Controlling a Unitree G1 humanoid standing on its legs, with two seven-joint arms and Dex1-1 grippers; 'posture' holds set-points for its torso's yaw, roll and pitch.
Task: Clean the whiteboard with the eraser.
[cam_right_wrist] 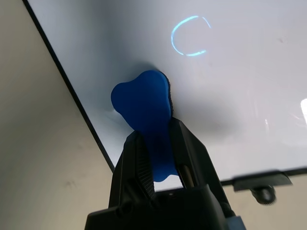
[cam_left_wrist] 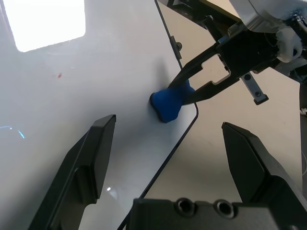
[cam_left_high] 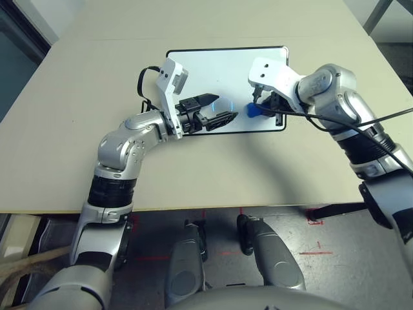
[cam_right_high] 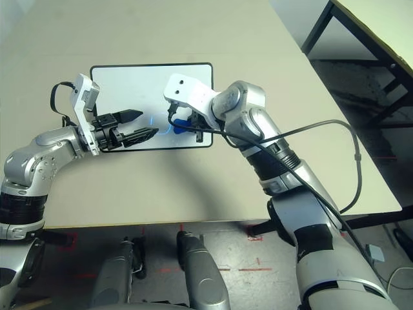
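- My right hand (cam_right_wrist: 160,158) is clamped on the blue eraser (cam_right_wrist: 142,108), pressing its end against the whiteboard (cam_left_high: 219,68) near the board's near edge, towards its right end.
- My left hand (cam_left_high: 222,108) hovers over the board's left part, fingers spread wide and holding nothing.
- The whiteboard lies flat on the bench (cam_left_high: 84,97).
- A faint blue curved mark (cam_right_wrist: 188,37) sits on the board beside the eraser.

The rectangular white board with thin black frame (cam_left_high: 226,71) lies flat on the beige tabletop (cam_left_high: 77,129). Small bright blue oblong eraser (cam_left_high: 253,110) sits on the board near its right front corner, right gripper (cam_right_wrist: 158,158) clamped on it, left gripper (cam_left_high: 219,110) over the board's front-left part
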